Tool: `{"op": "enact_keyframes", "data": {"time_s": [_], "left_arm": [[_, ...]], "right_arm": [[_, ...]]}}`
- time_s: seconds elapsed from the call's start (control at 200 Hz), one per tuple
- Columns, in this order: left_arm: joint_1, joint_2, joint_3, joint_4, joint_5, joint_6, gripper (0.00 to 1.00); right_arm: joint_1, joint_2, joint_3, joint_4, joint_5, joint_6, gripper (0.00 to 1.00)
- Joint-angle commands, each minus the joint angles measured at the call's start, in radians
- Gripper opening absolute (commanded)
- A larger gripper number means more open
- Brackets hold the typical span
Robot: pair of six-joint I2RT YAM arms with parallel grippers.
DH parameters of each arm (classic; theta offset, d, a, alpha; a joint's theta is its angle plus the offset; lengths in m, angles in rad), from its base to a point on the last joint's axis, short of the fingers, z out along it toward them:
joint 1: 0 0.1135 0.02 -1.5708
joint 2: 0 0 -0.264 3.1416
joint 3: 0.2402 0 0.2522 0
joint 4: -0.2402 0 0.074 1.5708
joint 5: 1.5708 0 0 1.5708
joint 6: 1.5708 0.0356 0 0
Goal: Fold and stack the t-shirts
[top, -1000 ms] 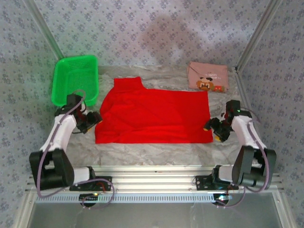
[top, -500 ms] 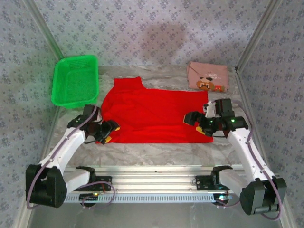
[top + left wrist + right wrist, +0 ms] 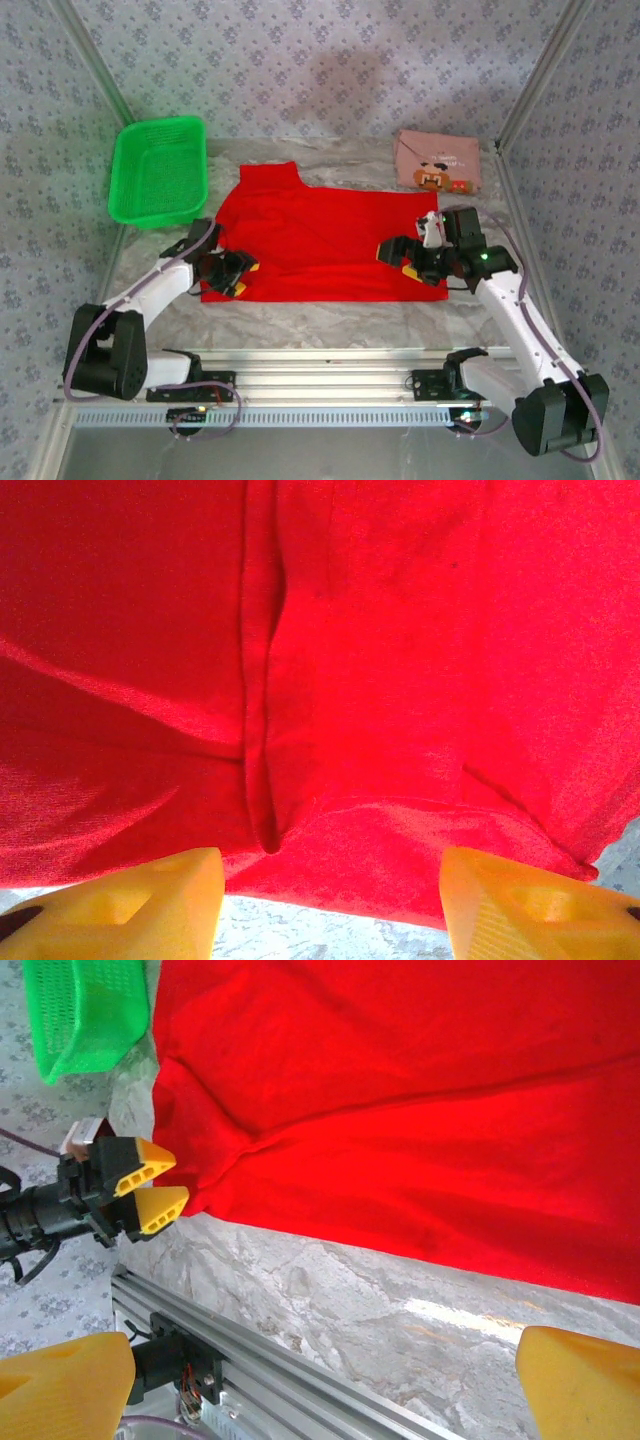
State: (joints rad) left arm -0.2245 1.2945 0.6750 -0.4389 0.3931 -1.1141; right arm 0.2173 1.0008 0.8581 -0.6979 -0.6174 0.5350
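Observation:
The bright red t-shirt (image 3: pixel 320 240) lies spread flat across the middle of the table, print hidden. My left gripper (image 3: pixel 238 278) sits low at its near-left corner. In the left wrist view its yellow fingers (image 3: pixel 150 900) stand apart, open, with the red hem (image 3: pixel 350 870) lying just ahead of the gap. My right gripper (image 3: pixel 398 258) hovers over the shirt's near-right part, wide open and holding nothing. In the right wrist view its fingers (image 3: pixel 580 1380) frame bare table below the red t-shirt (image 3: pixel 420 1090). The dusty pink t-shirt (image 3: pixel 437 162) rests folded at the far right.
A green mesh basket (image 3: pixel 158 170) stands at the far left, also seen in the right wrist view (image 3: pixel 80 1010). An aluminium rail (image 3: pixel 320 370) runs along the near table edge. Sloping frame posts and patterned walls close in both sides.
Both arms have swung inward onto the red shirt. The left gripper went to the near-left corner and narrowed a little. The right gripper moved left over the near-right hem and opened wider.

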Motion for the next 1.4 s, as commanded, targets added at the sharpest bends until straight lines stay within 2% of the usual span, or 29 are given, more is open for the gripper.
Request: {"op": "enact_keyframes", "data": {"time_s": [0.0,0.135,0.26,0.595,0.73,0.914,1.029,1.394], "left_arm": [[-0.005,0.013,-0.018,0.014,-0.005,-0.033,0.58],[-0.007,0.046,-0.034,0.057,-0.001,-0.048,0.55],[-0.009,0.077,-0.045,0.124,-0.001,-0.076,0.46],[-0.01,0.126,0.011,0.127,0.006,-0.056,0.38],[-0.011,0.128,0.019,0.126,0.012,-0.053,0.28],[-0.012,0.134,0.047,0.126,0.024,-0.038,0.08],[-0.012,0.167,0.099,0.116,0.028,0.003,0.02],[-0.03,0.421,0.374,-0.005,0.052,0.207,0.02]], "right_arm": [[0.011,-0.018,0.028,0.002,0.002,0.003,1.0],[0.022,-0.018,0.024,0.016,0.008,0.014,1.0],[0.027,-0.014,0.024,0.029,0.013,0.02,1.0],[0.053,-0.013,0.018,0.046,0.025,0.035,1.0],[0.055,-0.01,0.012,0.06,0.024,0.045,1.0],[0.063,0.005,0.017,0.084,0.026,0.045,1.0],[0.071,0.023,0.021,0.092,0.022,0.042,1.0],[0.094,0.045,0.012,0.093,0.033,0.042,1.0]]}}
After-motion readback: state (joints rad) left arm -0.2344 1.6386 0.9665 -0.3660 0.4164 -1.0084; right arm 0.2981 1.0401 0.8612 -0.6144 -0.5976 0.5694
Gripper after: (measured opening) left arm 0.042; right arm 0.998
